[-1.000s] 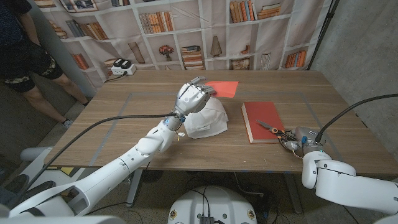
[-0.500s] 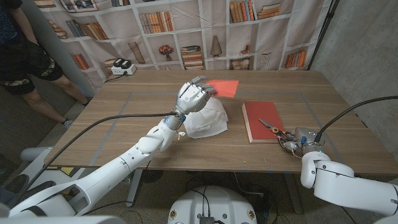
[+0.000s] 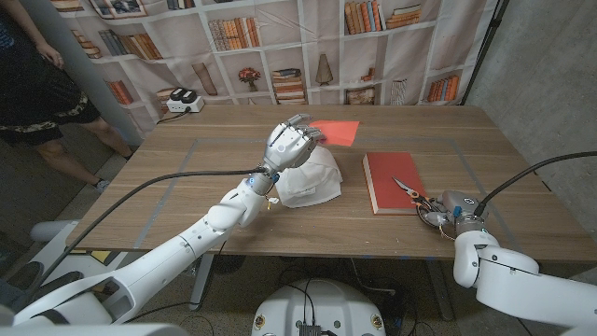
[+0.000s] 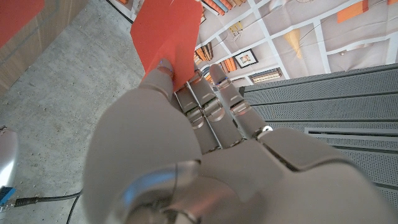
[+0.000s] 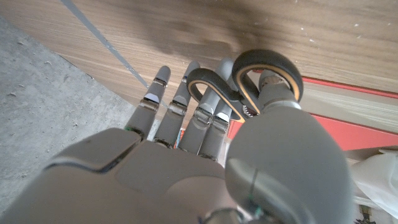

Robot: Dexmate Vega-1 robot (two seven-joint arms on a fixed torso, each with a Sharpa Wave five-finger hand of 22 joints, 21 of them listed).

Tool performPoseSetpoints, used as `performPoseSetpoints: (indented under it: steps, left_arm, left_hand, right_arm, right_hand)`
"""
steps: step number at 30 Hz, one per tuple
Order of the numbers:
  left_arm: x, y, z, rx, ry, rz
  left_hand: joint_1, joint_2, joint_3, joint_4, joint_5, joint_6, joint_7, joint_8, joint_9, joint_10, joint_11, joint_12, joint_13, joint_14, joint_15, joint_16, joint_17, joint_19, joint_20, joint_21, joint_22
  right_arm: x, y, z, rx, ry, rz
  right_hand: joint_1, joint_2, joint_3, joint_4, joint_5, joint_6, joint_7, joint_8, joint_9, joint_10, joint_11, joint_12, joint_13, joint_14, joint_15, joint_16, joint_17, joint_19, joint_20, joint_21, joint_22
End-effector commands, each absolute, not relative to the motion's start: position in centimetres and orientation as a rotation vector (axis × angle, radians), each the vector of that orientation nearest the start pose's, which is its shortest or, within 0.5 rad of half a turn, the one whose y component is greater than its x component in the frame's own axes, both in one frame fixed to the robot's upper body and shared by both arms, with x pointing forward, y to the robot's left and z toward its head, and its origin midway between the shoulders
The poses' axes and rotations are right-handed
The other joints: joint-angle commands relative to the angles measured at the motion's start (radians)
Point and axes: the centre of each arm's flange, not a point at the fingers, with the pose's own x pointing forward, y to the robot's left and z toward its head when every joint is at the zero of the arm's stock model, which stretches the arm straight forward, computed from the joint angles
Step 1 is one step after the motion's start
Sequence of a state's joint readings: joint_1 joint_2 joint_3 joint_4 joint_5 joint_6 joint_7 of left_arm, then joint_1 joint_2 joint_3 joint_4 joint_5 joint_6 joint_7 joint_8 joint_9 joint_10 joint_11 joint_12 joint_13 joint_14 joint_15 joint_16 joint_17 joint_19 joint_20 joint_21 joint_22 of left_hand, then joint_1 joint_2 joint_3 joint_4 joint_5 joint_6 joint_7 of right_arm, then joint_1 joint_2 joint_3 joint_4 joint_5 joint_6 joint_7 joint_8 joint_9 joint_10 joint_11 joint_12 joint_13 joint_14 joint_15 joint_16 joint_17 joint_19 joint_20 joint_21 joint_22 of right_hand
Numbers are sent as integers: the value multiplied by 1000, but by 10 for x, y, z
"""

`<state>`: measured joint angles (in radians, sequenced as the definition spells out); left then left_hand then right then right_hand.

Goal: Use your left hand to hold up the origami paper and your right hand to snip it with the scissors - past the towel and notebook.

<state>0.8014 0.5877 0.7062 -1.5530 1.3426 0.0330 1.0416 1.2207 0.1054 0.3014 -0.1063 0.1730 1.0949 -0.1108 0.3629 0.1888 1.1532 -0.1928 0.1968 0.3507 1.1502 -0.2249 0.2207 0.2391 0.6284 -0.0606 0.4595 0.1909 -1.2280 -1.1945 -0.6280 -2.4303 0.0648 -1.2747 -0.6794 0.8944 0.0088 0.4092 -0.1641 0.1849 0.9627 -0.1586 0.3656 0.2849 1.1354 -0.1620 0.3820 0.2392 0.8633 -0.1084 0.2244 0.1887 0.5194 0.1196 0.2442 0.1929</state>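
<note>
My left hand [image 3: 289, 145] hovers over the far side of the white towel [image 3: 314, 179] and pinches one edge of the red origami paper [image 3: 338, 133]. In the left wrist view the paper [image 4: 166, 31] stands up between the thumb and fingers of that hand [image 4: 186, 149], off the table. My right hand [image 3: 448, 211] sits at the table's near right, gripping the scissors [image 3: 410, 192]. Their blades lie over the near right corner of the red notebook [image 3: 392, 177]. In the right wrist view the scissors' black handle loops [image 5: 249, 81] sit around the fingers of my right hand [image 5: 186, 155].
A white and black device [image 3: 185, 100] sits at the table's far left edge. A person [image 3: 37, 84] stands beyond the table's left end. A bookshelf backdrop hangs behind the table. Grey tape lines cross the wooden table [image 3: 168, 187].
My right hand has shifted slightly, and the scissors' tips have crept a little toward the notebook's right edge. The left hand and paper have held still. The person at the left has moved.
</note>
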Motion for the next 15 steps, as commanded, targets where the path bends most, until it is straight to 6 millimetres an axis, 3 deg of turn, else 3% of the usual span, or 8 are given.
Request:
performPoseSetpoints:
  steps: [1,6,15]
  left_arm:
    - [527,128,-19,1478,-1720,590]
    - [527,129,-18,1477,-1724,595]
    - [525,131,-15,1472,-1736,606]
  left_hand:
    - [-4,2,9,3,5,-4,-1,9,1,1,-9,6,4,-5,-5,4,2,-4,-117,4,2]
    - [-4,2,10,3,5,-7,0,8,1,1,-9,6,4,-5,-4,4,2,-5,-116,5,2]
    - [-4,1,13,2,5,-6,0,9,2,0,-9,5,3,-6,-5,4,2,-5,-116,6,2]
  right_arm:
    - [445,-317,-136,-1294,33,-400]
    - [445,-319,-134,-1264,38,-375]
    - [442,-326,-129,-1194,27,-360]
  right_hand:
    - [23,99,41,22,4,37,-34,3,7,65,-47,13,3,22,-108,11,5,13,-9,6,5]
    - [35,117,49,18,4,8,-15,2,19,72,-47,14,6,51,-117,20,9,16,-22,7,6]
    - [46,128,57,13,7,6,-11,7,26,80,-44,17,8,60,-120,20,8,19,-28,8,6]
